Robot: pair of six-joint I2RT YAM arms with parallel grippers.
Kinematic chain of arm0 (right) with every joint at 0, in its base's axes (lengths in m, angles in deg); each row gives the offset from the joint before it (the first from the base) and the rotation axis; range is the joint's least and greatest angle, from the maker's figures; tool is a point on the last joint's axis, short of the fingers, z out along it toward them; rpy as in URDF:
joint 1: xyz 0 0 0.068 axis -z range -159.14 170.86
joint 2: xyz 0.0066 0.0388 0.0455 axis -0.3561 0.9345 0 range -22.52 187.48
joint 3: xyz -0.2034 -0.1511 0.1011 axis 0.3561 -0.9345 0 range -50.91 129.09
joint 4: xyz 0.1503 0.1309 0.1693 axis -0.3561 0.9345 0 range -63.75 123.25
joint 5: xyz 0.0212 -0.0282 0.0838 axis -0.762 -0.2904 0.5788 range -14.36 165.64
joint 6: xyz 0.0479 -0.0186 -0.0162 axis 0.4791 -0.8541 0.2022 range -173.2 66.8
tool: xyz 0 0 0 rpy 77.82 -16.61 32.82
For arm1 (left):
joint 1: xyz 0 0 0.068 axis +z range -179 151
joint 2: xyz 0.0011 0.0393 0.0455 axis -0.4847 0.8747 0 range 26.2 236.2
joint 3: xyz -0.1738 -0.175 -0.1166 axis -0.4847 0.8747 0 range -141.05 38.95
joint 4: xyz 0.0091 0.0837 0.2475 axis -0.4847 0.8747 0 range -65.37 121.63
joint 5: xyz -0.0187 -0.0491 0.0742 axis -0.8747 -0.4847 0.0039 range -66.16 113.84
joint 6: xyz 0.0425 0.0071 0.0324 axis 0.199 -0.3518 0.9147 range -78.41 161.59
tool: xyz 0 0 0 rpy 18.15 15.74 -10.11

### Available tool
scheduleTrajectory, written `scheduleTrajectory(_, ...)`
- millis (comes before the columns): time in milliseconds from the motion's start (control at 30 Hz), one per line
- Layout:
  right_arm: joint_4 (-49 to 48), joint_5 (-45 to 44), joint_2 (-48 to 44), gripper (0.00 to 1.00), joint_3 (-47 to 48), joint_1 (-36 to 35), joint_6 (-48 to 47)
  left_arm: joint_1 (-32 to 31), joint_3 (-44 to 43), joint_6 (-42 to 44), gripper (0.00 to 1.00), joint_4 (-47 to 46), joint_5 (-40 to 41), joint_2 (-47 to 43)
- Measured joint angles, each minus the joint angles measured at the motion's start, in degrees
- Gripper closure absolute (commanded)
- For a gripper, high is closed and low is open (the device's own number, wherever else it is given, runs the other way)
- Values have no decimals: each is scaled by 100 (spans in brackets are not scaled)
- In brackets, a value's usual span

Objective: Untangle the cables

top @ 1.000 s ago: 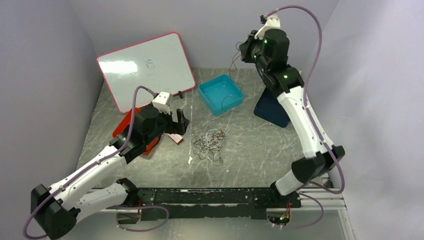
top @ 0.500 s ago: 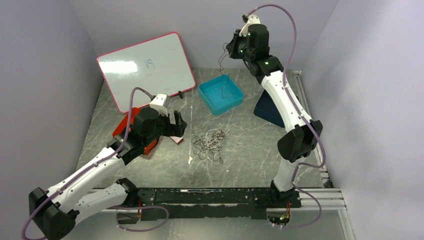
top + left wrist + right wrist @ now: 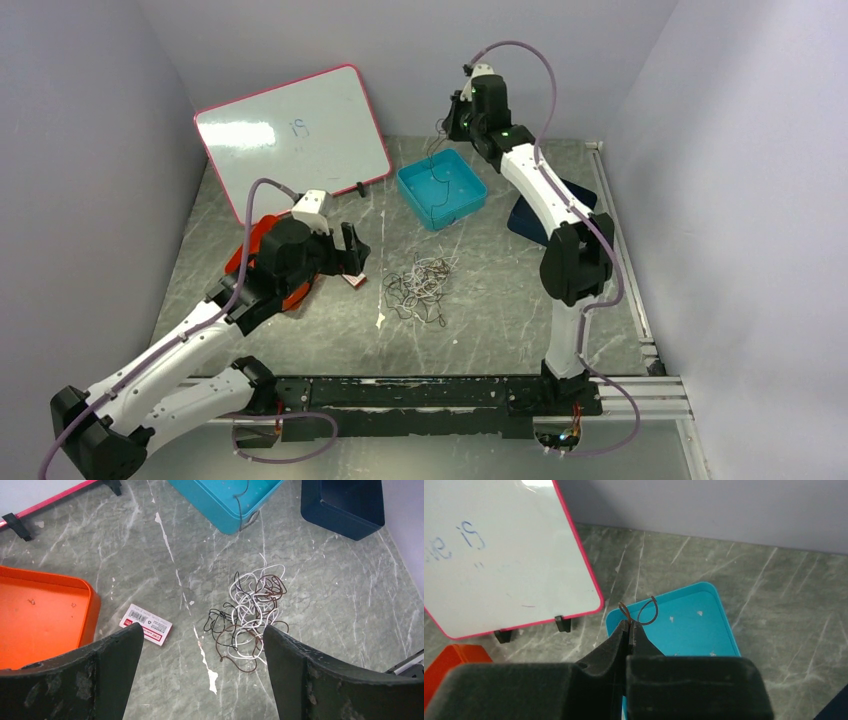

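A loose tangle of white, black and brown cables (image 3: 420, 285) (image 3: 252, 612) lies on the grey marbled table. My left gripper (image 3: 350, 253) (image 3: 202, 630) hovers open to the left of the tangle, which shows between its wide jaws, untouched. High at the back, my right gripper (image 3: 452, 115) (image 3: 629, 625) is shut on one thin brown cable (image 3: 649, 612). Two small loops stick out past its tips. That cable (image 3: 437, 160) hangs down into the teal tray (image 3: 465, 190) (image 3: 694, 620).
An orange tray (image 3: 255, 235) (image 3: 45, 615) sits under the left arm, with a small barcode card (image 3: 146, 624) beside it. A pink-framed whiteboard (image 3: 290, 135) leans at the back left. A dark blue box (image 3: 525, 220) (image 3: 345, 502) stands right of the teal tray.
The right arm has swung left with its cable, bringing the gripper from right of the teal tray to above its far edge. The left gripper drew back slightly to the left.
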Motion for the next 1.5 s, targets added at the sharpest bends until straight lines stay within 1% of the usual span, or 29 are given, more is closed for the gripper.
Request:
scheduleTrajectory(200, 42, 162, 291, 100, 33, 7, 26, 0, 24, -44, 7, 70, 39, -79)
scheduleTrajectory(333, 168, 273, 334, 100, 605, 9, 70, 0, 26, -44, 7, 81, 48, -79)
scheduleTrajectory(400, 131, 297, 240, 100, 846, 9, 92, 0, 31, -44, 7, 79, 48, -79)
scheduleTrajectory(633, 94, 289, -354, 100, 1126, 9, 136, 0, 61, -44, 7, 79, 48, -74)
scheduleTrajectory(800, -4, 289, -313, 100, 1449, 15, 133, 0, 68, -63, 7, 79, 48, -76)
scheduleTrajectory(933, -94, 291, -116, 100, 1488, 24, 136, 0, 103, -107, 7, 83, 48, -96)
scheduleTrajectory(1033, -155, 291, 94, 100, 1342, 33, 138, 0, 109, -127, 7, 105, 48, -122)
scheduleTrajectory(1200, -264, 284, 280, 100, 599, 35, 151, 0, 109, -127, 8, 127, 48, -146)
scheduleTrajectory(1333, -223, 258, 374, 98, 127, 35, 133, 0, 109, -125, 8, 133, 48, -133)
scheduleTrajectory(1500, -212, 181, 382, 96, -166, 35, 81, 0, 107, -125, 8, 133, 42, -96)
